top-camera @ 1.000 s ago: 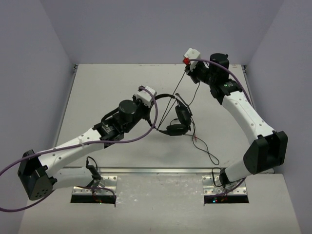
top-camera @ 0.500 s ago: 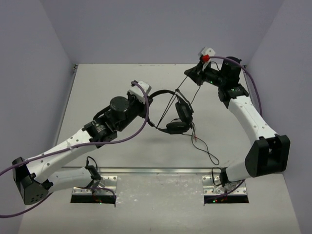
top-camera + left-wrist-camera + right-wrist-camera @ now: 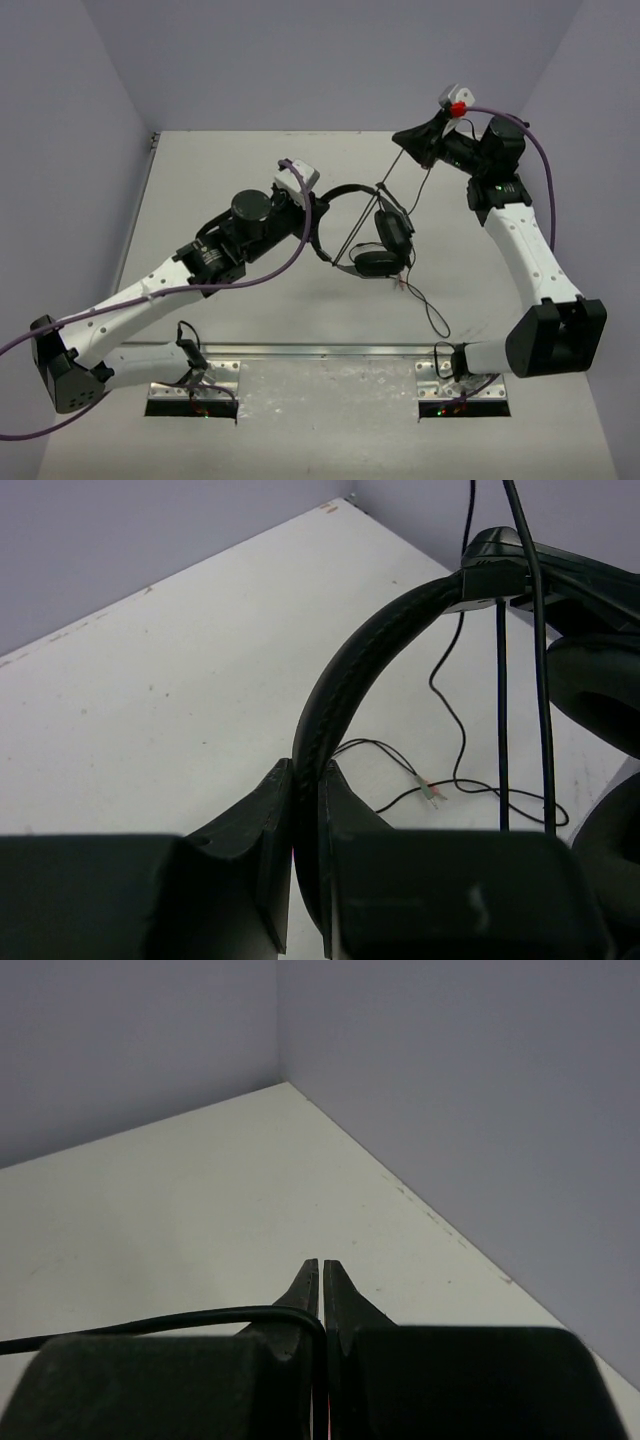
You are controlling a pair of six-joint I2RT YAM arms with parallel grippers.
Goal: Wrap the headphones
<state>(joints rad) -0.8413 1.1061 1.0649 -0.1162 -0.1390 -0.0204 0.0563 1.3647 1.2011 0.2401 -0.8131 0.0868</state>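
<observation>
Your left gripper (image 3: 308, 780) clamped on the headphones' (image 3: 383, 238) thin, ribbed black headband (image 3: 350, 670), over the middle of the matte white table (image 3: 200, 170), 2 padded oval earcups (image 3: 372, 263) below, your right gripper (image 3: 321, 1272) pinching their thin cable (image 3: 150, 1322), strands taut between both.

The headphones (image 3: 381, 238) are black all over, and the headband (image 3: 370, 650) shows a fine ribbed grain. Their thin cable (image 3: 501, 720) is black too, and its small plug (image 3: 432, 793) is tipped red and green. The left tool (image 3: 307, 775) and the right tool (image 3: 321, 1272) are black. The surface (image 3: 220, 170) is off-white with faint dark specks. The walls (image 3: 330, 60) are pale lilac. The left arm (image 3: 150, 295) and the right arm (image 3: 520, 240) are white with black joints and carry purple wires (image 3: 270, 280). There is a red tab (image 3: 458, 107) on the right wrist.
</observation>
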